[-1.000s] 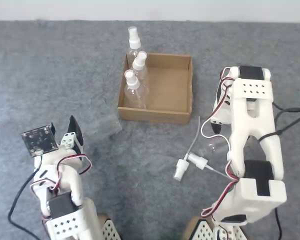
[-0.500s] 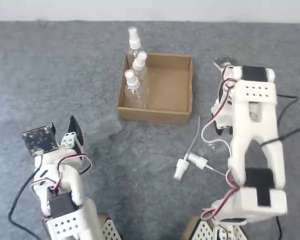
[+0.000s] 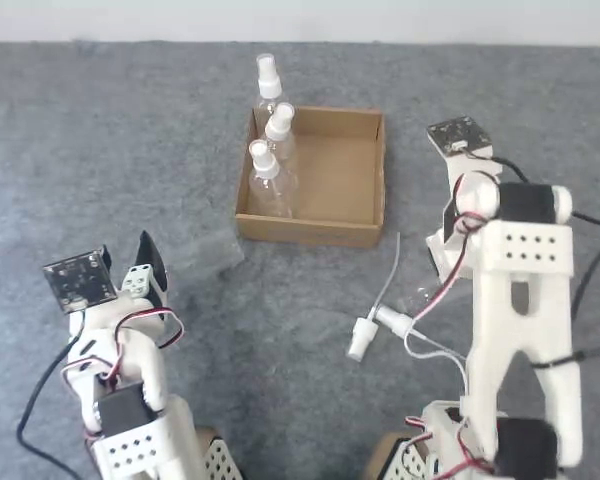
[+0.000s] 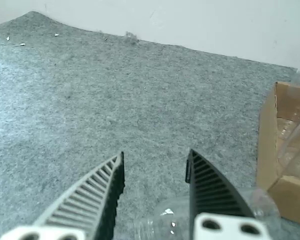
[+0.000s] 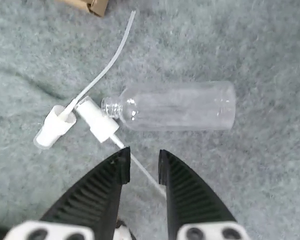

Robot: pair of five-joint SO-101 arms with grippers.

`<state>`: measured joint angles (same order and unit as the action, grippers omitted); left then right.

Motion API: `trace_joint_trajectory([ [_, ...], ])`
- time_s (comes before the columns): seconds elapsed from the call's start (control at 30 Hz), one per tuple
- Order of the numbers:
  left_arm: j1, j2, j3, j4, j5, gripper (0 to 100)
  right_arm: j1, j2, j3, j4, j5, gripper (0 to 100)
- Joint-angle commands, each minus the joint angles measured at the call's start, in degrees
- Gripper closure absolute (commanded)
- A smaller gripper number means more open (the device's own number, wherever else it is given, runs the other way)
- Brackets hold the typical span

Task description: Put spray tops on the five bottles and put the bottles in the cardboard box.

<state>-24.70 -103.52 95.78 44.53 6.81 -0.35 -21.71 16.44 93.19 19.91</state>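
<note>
The cardboard box [image 3: 363,170] holds two clear bottles with spray tops [image 3: 263,170] along its left wall. A third topped bottle [image 3: 268,80] stands at the box's far left corner; I cannot tell whether it is inside. An uncapped clear bottle [image 5: 177,106] lies on the carpet beside two loose spray tops [image 5: 97,122] [image 5: 51,129] with long dip tubes. My right gripper [image 5: 141,152] hovers above them, open by a narrow gap and holding nothing. My left gripper [image 4: 155,155] is open, with another uncapped bottle [image 4: 162,227] lying by its fingers.
Grey carpet [image 3: 100,130] covers the whole table, with open room left of the box and a white wall at the far edge. The right arm's white body [image 3: 520,300] stands over the carpet to the right of the loose tops [image 3: 360,340].
The right arm has shifted: its upper links moved toward the near edge and its wrist camera board has come into sight beside the box. The left arm and the bottles have not moved.
</note>
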Motion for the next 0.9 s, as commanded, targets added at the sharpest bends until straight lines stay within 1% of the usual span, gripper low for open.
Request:
trace_joint_trajectory([
  [0.0,-0.4,-0.9,-1.4,-1.5,-0.4,81,-0.9,-5.0,2.3,-5.4,0.9,94.6],
  [0.1,-0.4,-0.9,-1.4,-1.5,-0.4,81,-1.6,-5.4,4.2,-9.0,1.6,94.6],
  [0.13,-0.4,-0.9,-1.4,-1.5,-0.4,81,-1.9,-5.4,4.7,-9.1,3.6,94.6],
  [0.23,-0.4,-0.9,-1.4,-1.5,-0.4,81,-3.5,-5.4,5.7,-9.1,15.4,94.6],
  [0.3,-0.4,-0.9,-1.4,-1.5,-0.4,81,-4.2,-5.4,5.8,-9.0,21.4,94.6],
  [0.4,-0.4,-0.9,-1.4,-1.5,-0.4,81,-4.1,-5.4,5.8,-9.5,23.5,94.2],
  [0.47,-0.4,-0.9,-1.4,-1.5,-0.4,81,-4.0,-5.4,5.8,-9.5,23.6,90.7],
  [0.53,-0.4,-0.9,-1.4,-1.5,-0.4,81,-4.2,-5.4,5.8,-9.1,23.9,84.2],
  [0.67,-0.4,-0.9,-1.4,-1.6,-0.4,81,-4.2,-5.3,7.5,-9.6,31.6,71.6],
  [0.73,-0.4,-0.9,-1.4,-1.5,-0.4,81,-4.3,-5.3,9.4,-9.7,36.8,69.3],
  [0.87,-0.4,-0.9,-1.4,-1.6,-0.4,81,-4.3,-5.3,13.5,-10.2,45.9,69.6],
])
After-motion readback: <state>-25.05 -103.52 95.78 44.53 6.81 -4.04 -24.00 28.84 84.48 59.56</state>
